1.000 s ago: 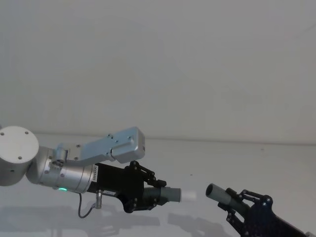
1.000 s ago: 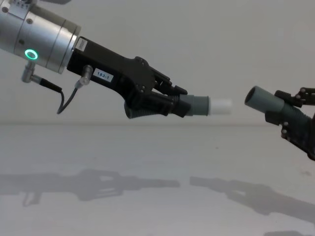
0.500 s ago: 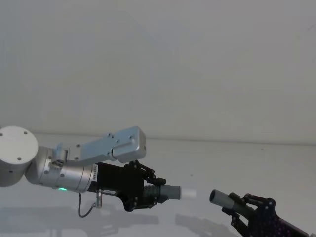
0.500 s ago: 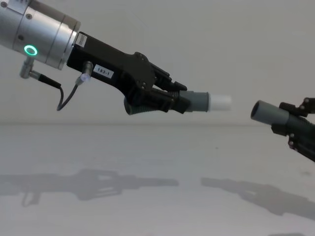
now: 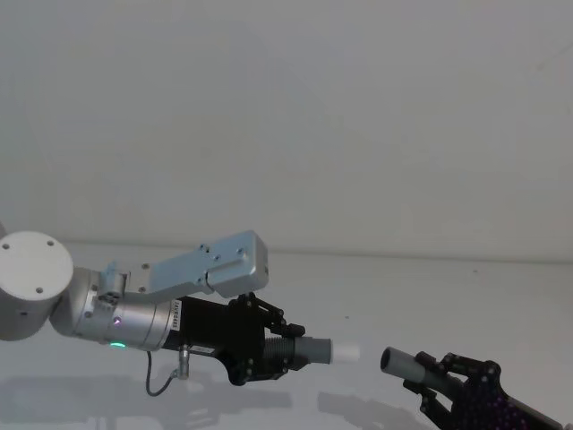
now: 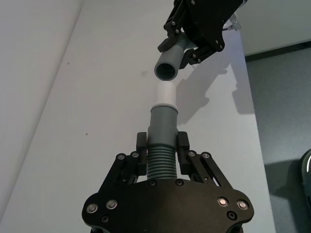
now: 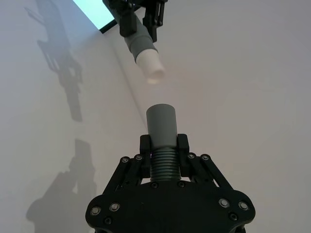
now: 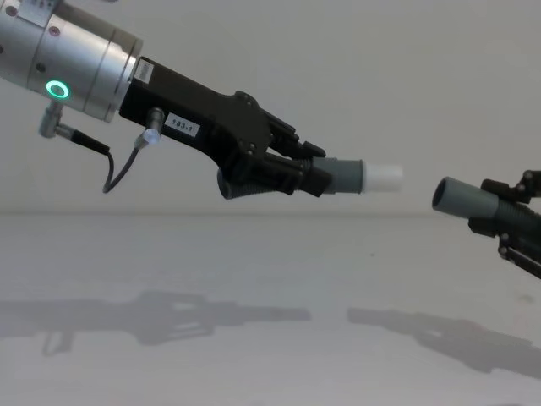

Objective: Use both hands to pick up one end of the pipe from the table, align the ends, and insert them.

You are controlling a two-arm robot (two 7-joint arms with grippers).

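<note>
The left gripper [image 8: 308,169] hangs in the air above the table [image 8: 254,271], reaching in from the left on a silver wrist [image 8: 72,63] with a green ring light [image 8: 57,89] and a thin black cable [image 8: 114,165] looping under it. Its jaws are clenched on the ribbed part of the left pipe [image 8: 254,182]. The grey collar [image 8: 342,176] and the white stub [image 8: 382,178] stick out past the fingertips and point to the right. The right gripper [image 8: 511,207] comes in low from the right edge, also off the table, and its jaws grasp the ribbed part of the right pipe [image 8: 469,200]. This pipe's smooth collar stands clear of the fingers, and its open round mouth [image 8: 442,195] faces left. In the chest view the stub and the mouth face each other near, but apart, with a gap of air between them; the stub sits a little higher than the mouth, and the right pipe tilts slightly up toward it. In the left wrist view the mouth is just beyond the stub's tip and set a little to one side of its line, so nothing is in the mouth yet. Both arms cast shadows [image 8: 169,309] on the table below.
</note>
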